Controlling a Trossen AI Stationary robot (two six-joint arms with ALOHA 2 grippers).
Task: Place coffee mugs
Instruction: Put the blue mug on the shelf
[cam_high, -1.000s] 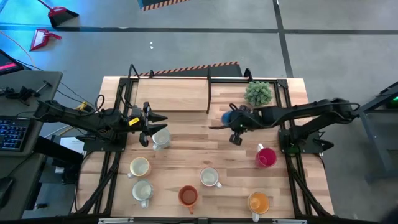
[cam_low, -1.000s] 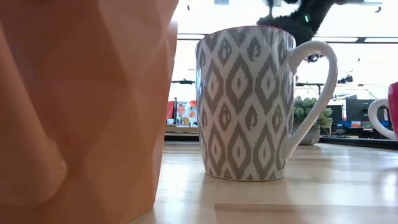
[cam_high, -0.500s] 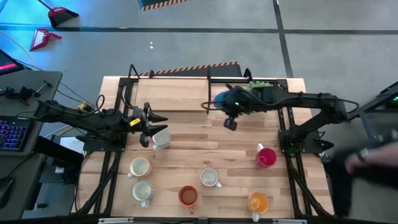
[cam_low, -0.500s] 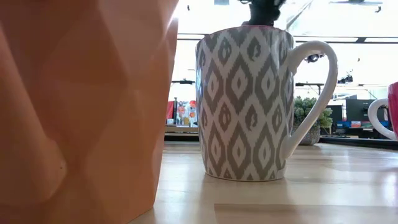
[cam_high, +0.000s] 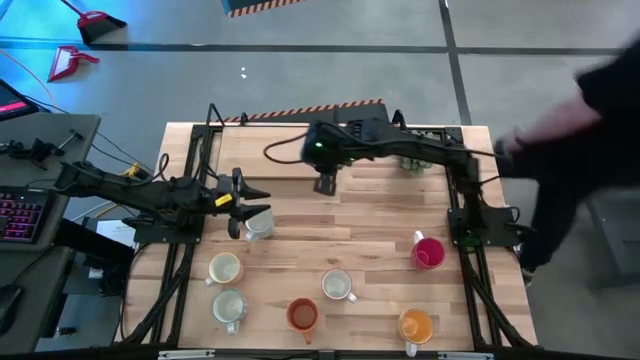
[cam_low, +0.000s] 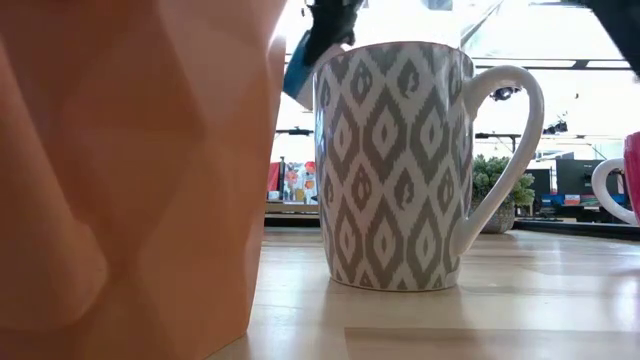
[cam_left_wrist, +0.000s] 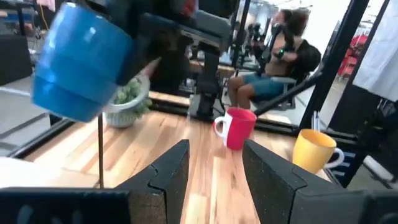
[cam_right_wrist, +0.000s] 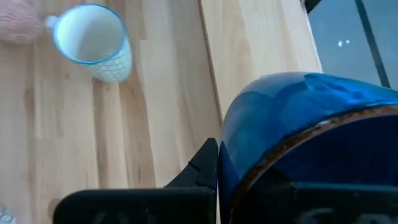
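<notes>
My right gripper (cam_high: 322, 168) reaches across the far middle of the table and is shut on the blue mug (cam_left_wrist: 81, 62), which also fills the right wrist view (cam_right_wrist: 311, 124). My left gripper (cam_high: 240, 206) is open and high over the table's left side. A white mug (cam_high: 258, 222) stands right beside it, and nothing sits between its fingers (cam_left_wrist: 177, 171). Standing on their bases are the red mug (cam_high: 428, 252), the yellow-orange mug (cam_high: 415, 325), the red-orange mug (cam_high: 302, 315) and more pale mugs (cam_high: 338, 285), (cam_high: 224, 268), (cam_high: 229, 306). My right gripper holds the blue mug at its rim (cam_right_wrist: 292, 155). One finger (cam_right_wrist: 205, 168) lies on the outside of the wall; the other is hidden behind the mug's body. The mug is lifted clear of the table and tilted, its base (cam_left_wrist: 59, 102) lower than the rim.
A small potted plant (cam_high: 412, 162) stands at the far right, partly under my right arm. A person (cam_high: 590, 90) moves beside the table's right edge. A raised wooden board (cam_high: 275, 155) lies along the far side. In the low view a patterned grey-white mug (cam_low: 390, 165) stands close.
My right gripper has carried the blue mug from beside the plant toward the table's left and far edge, staying lifted. A person has come into view at the table's right side.
</notes>
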